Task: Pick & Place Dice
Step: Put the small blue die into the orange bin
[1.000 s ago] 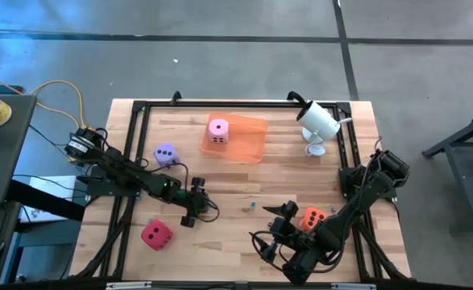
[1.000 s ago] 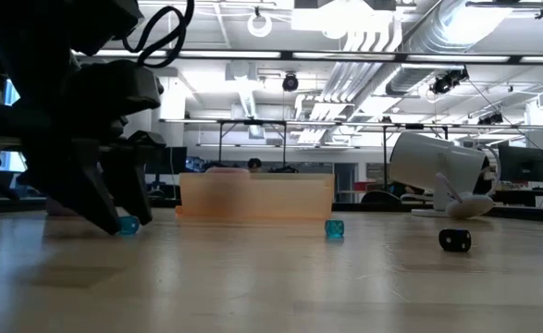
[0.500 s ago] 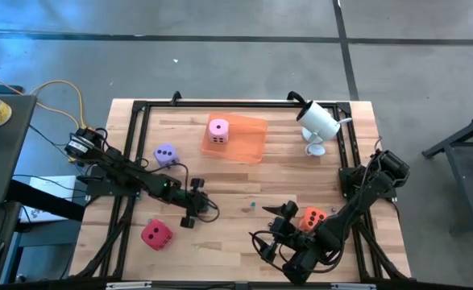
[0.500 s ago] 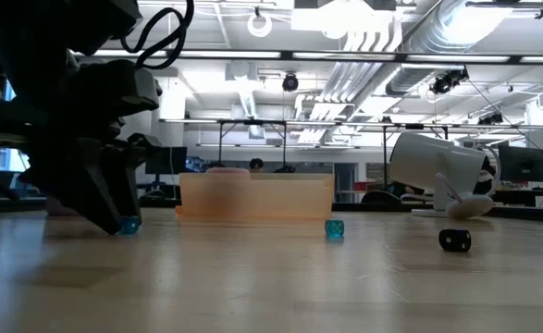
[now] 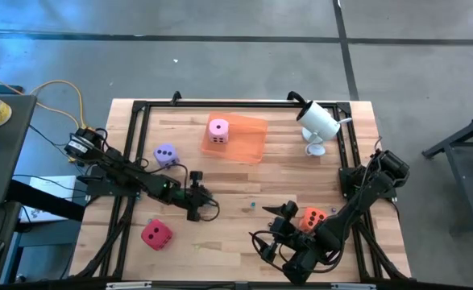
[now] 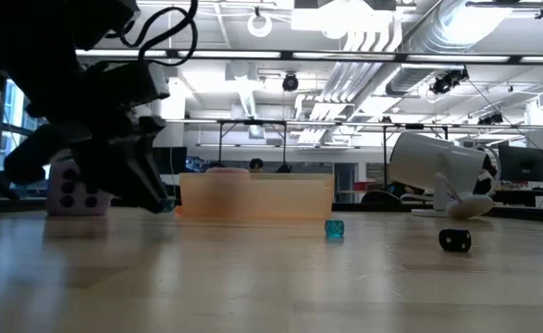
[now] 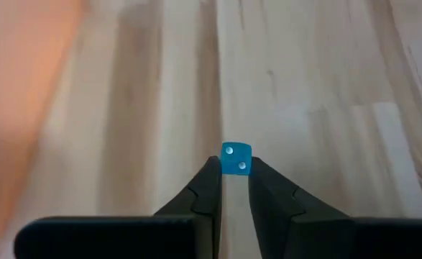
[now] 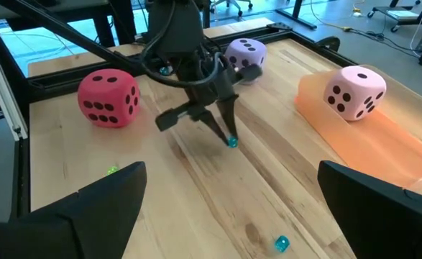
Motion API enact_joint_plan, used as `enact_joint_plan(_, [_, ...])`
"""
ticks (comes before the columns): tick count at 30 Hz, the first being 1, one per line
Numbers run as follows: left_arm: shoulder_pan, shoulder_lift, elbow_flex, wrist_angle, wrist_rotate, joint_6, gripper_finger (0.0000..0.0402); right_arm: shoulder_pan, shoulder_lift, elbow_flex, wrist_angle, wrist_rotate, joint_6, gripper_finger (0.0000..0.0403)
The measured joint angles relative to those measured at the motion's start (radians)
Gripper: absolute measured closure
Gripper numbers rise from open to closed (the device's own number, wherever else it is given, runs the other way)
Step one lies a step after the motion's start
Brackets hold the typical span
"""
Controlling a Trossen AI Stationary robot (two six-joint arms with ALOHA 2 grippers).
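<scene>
1. Left gripper (image 7: 234, 180) pinches a small blue die (image 7: 235, 158) between its fingertips, low over the bare wood near table centre. Whether the die is off the boards yet, the pictures don't settle.

2. Pink die (image 5: 218, 129) sits on the orange tray (image 5: 251, 142) at roughly 12 o'clock on the table (image 5: 284, 173). Judged as the one placement done.

3. Purple die (image 5: 165, 154) lies on bare wood at about 10 o'clock, just beside the left arm, well clear of the tray. Not yet placed.

4. Red die (image 5: 156, 234) rests at about 7 o'clock, near the front edge. Untouched.

5. Orange die (image 5: 313, 217) sits at about 4 o'clock, right against the right arm's wrist.

6. A second small blue die (image 8: 282, 244) lies loose on the wood near centre, toward the right arm. A small black die (image 6: 454, 240) shows in the low view, and in the high view by the right gripper's fingers.

7. Right gripper (image 8: 232, 208) waits at about 5 o'clock, fingers spread wide, holding nothing.

8. White mug (image 5: 318, 121) stands at 1 o'clock, clear of the work.

9. Judgement: early going. One big die on the tray, three off it; one small die in hand, at least one loose. Carry and release remain for the held die.
</scene>
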State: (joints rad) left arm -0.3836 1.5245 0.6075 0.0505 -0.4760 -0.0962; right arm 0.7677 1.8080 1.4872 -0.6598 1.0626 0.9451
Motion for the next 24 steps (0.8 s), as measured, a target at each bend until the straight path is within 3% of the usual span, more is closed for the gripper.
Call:
enact_joint_plan(6, [0.048,-0.103,0.001,0.001,-0.055,0.047,0.0361,0.000,0.000,0.000,0.000,0.000,0.000,0.0004])
enact_joint_plan(13, [0.300,-0.278,0.007,-0.021,-0.069,-0.033,0.0354,0.000,0.000,0.000,0.000,0.000,0.004,0.0004])
enact_joint_plan(20, [0.580,-0.321,0.021,-0.120,0.154,-0.162,0.0352,0.000,0.001,0.000,0.004,0.000,0.002,0.0004])
enact_joint_plan(24, [0.657,-0.300,0.021,-0.100,0.281,-0.144,0.0352,0.000,0.001,0.000,0.006,0.000,-0.002,0.0004])
